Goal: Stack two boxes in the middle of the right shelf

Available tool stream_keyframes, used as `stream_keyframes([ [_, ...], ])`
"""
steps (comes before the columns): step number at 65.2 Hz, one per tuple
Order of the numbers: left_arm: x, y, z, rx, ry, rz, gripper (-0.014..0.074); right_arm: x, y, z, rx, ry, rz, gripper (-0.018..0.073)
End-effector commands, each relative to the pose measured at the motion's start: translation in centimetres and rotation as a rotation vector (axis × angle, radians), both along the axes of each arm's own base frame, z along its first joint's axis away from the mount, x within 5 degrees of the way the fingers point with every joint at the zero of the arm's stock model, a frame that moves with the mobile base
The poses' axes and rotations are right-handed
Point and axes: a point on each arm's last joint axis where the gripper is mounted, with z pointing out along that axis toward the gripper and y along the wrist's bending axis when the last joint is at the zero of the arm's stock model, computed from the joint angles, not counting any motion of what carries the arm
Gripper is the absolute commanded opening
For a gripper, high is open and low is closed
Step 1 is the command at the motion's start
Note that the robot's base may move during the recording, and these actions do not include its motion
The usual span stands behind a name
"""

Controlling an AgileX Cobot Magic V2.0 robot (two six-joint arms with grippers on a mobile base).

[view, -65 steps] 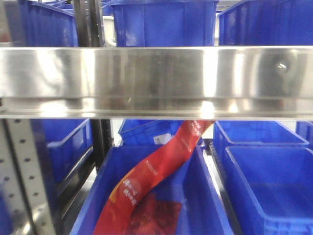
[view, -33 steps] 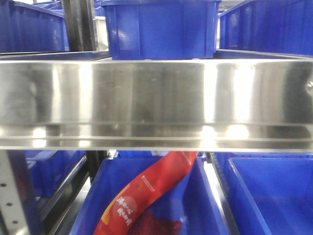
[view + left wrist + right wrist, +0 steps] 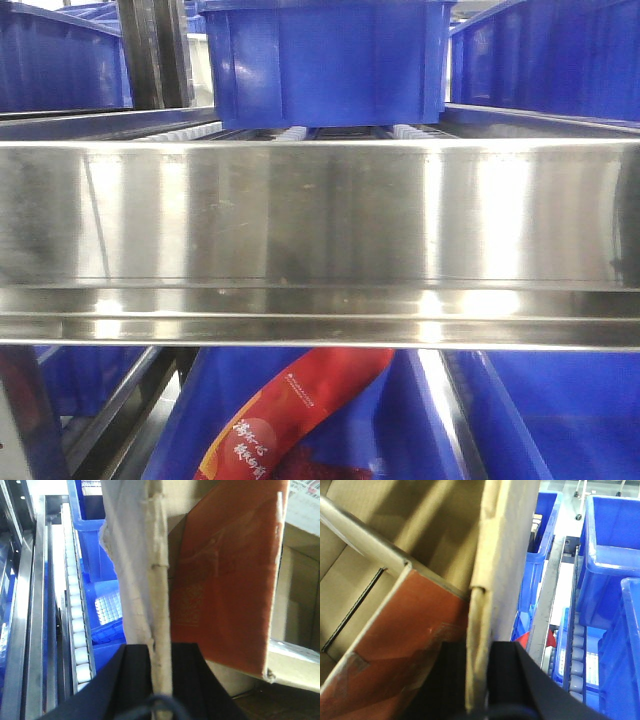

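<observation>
In the front view we see the shelf as a wide, mirror-bright steel lip across the frame. A blue bin stands on the rollers of the surface behind it, and a red packet lies in another bin on the level below. No carton shows in this view.

From the left wrist, the left gripper has its two black fingers pressed on either side of the pale, ragged wall of a brown cardboard box, gripping it at the edge. An orange-brown flap stands beside that wall, and a roller track with white wheels runs past on the left.

The right gripper pinches a cardboard wall the same way (we cannot tell whether it is the same box). Blue bins lie beyond it.
</observation>
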Motion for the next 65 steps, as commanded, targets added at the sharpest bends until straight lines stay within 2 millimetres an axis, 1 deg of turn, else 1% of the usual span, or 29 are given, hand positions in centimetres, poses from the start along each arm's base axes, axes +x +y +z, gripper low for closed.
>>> stream_keyframes([
  [1,-0.27,0.74,0.84,0.026,-0.066,0.045,-0.0111,-0.48,-0.66,1.19,-0.013,-0.093,-0.032,-0.0153],
  [65,-0.27,0.74,0.84,0.026,-0.066,0.045,-0.0111,-0.48,-0.66,1.19,-0.013,-0.093,-0.032,-0.0153],
])
